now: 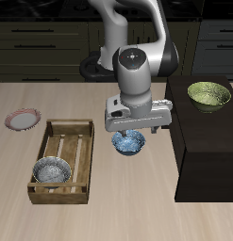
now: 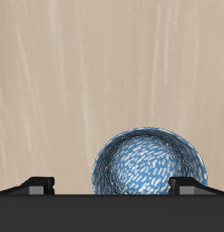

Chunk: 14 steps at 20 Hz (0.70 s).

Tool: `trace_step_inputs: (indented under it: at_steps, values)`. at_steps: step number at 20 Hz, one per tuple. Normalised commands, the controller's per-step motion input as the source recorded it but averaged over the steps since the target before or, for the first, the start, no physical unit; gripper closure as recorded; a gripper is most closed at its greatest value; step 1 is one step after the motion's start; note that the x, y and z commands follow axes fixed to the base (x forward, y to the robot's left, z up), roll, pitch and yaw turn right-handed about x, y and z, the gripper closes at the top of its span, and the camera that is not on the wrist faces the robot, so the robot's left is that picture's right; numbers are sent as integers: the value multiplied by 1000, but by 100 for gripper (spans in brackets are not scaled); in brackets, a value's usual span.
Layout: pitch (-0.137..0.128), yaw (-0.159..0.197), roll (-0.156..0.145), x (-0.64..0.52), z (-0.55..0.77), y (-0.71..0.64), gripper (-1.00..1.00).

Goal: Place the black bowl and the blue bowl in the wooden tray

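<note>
Pale wood-grain desk (image 1: pixel 99 221) before dark cabinets, black bowl (image 1: pixel 52 170) sat inside wooden tray (image 1: pixel 82 162), gripper (image 1: pixel 132 133) hung open above blue bowl (image 2: pixel 150 163), nothing gripped.

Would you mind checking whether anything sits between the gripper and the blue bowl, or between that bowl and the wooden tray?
Nothing visible does. The gripper hangs directly over the blue bowl with bare table around it. The table between the bowl and the wooden tray is bare; the black bowl already lies in the tray.

Pink-rimmed plate (image 1: pixel 23 120) (on table (image 1: pixel 90 218)), olive-green bowl (image 1: pixel 209 95)
</note>
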Motion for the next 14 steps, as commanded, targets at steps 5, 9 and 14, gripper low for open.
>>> trace_step_inputs:
  at_steps: [5, 9, 14]
  values:
    - [18, -7, 17, -16, -112, 152, -100]
    - [35, 8, 27, 53, -252, 147, -100]
    - [39, -16, -14, 161, -185, -50, -100]
